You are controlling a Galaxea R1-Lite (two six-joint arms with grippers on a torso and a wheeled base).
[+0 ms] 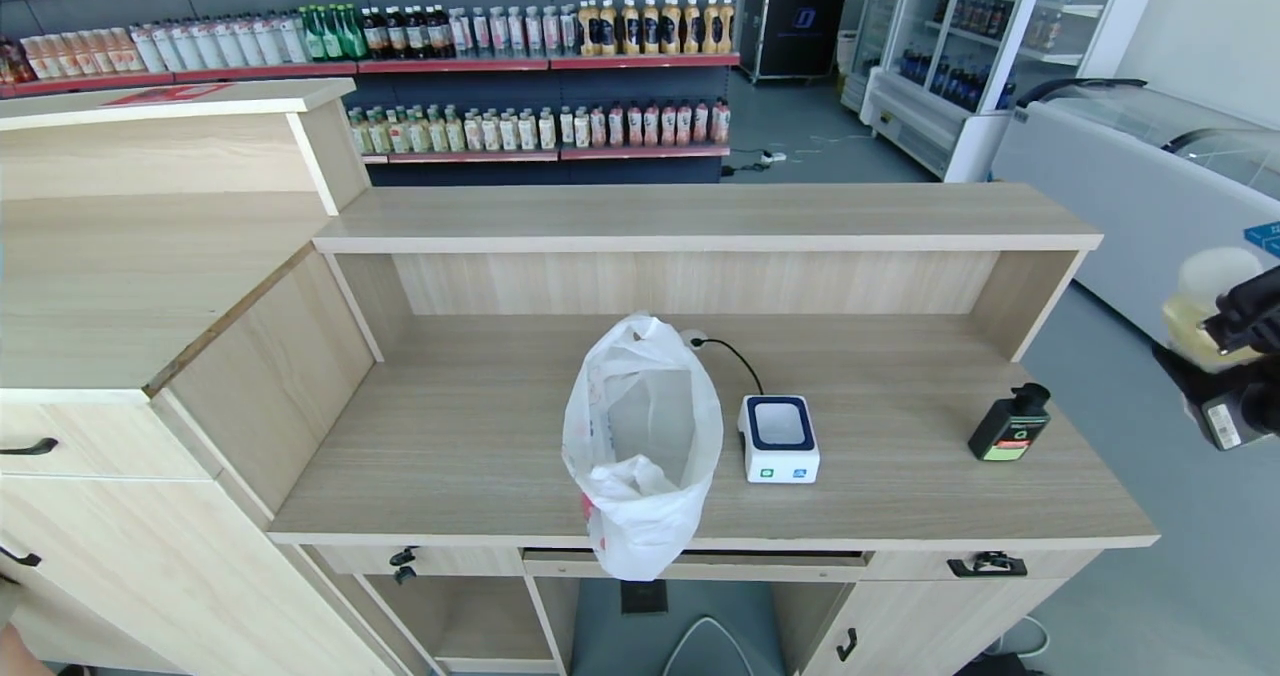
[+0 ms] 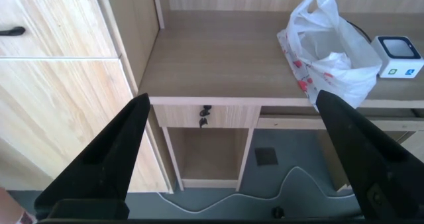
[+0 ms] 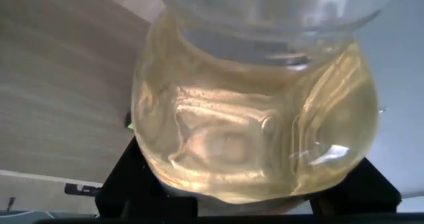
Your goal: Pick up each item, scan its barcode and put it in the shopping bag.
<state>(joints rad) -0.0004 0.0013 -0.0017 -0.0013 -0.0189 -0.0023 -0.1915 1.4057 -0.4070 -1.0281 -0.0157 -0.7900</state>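
My right tool (image 1: 1238, 351) is clamped on 1 clear bottle (image 1: 1203, 301) of pale yellow liquid, off the right end of the surface (image 1: 480, 426). The black bottle (image 1: 1010, 423) stands nearest it, the scanner (image 1: 778, 438) and shopping bag (image 1: 640, 436) farther left. My left tool (image 2: 233, 95) gapes wide, empty.

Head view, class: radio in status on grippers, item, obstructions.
Left gripper open, raised. Right gripper shut on yellow-liquid bottle, beyond counter's right end. Black pump bottle stands between it and scanner.
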